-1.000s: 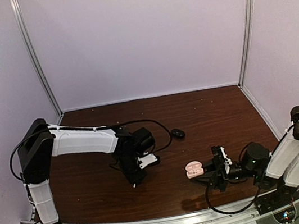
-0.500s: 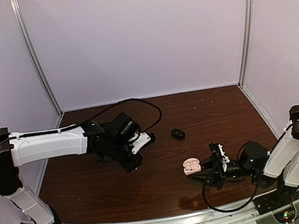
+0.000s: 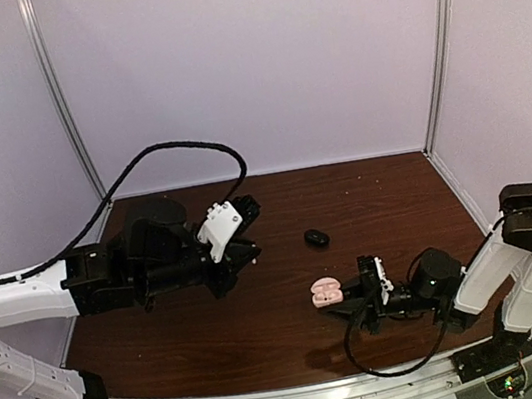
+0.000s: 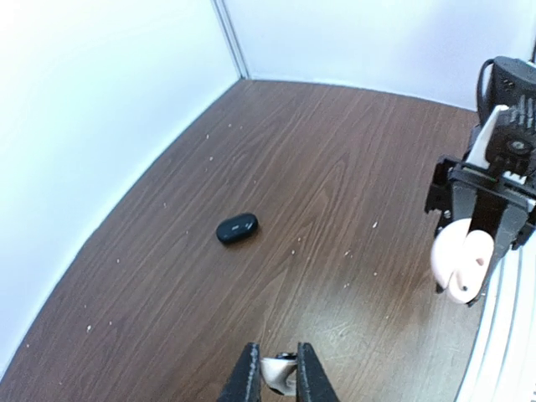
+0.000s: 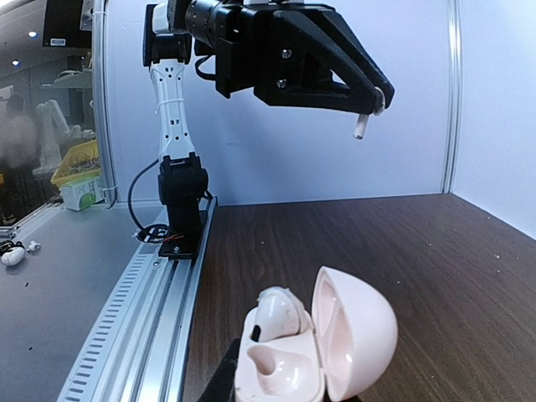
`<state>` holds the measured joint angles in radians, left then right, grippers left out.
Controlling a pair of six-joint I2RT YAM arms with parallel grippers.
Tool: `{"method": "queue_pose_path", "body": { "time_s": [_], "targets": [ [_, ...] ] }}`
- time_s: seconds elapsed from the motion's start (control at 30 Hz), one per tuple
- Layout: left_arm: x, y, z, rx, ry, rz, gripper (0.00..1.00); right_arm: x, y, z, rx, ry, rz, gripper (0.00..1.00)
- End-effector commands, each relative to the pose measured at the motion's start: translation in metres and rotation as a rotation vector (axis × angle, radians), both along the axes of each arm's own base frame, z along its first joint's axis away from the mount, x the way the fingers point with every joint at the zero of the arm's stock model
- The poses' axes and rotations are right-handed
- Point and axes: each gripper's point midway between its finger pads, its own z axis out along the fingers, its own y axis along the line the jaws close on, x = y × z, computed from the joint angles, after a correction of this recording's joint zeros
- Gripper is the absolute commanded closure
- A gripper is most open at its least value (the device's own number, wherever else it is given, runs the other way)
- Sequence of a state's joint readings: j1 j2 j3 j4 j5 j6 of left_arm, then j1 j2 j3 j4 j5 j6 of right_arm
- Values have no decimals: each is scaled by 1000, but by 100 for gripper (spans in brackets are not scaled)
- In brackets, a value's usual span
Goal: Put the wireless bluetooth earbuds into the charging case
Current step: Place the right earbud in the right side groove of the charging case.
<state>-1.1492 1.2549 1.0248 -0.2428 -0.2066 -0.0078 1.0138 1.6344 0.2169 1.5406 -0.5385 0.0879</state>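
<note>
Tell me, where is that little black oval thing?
The black oval thing lies alone on the table, near the middle of the top view, between the two arms and just beyond the open pink case in the right gripper.

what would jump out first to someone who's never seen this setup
The left end effector, high above the table, pinches a tiny white earbud with its stem pointing down. At the near right, the right end effector holds an open pinkish charging case, lid tipped back. A small closed black case lies alone mid-table.
</note>
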Motion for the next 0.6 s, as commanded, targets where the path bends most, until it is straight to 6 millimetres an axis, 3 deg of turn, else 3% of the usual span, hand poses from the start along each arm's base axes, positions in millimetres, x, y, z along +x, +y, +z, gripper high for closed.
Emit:
{"method": "queue_pose_path", "body": {
  "time_s": [0.0, 0.3, 0.57],
  "targets": [
    [-16, -15, 41, -135, -147, -60, 91, 8, 6, 12, 25, -88, -31, 100],
    [-56, -47, 57, -191, -238, -171, 91, 16, 16, 17, 2, -158, -80, 100],
    [-65, -72, 45, -160, -254, -217, 91, 19, 26, 26, 32, -94, -85, 100]
  ]
}}
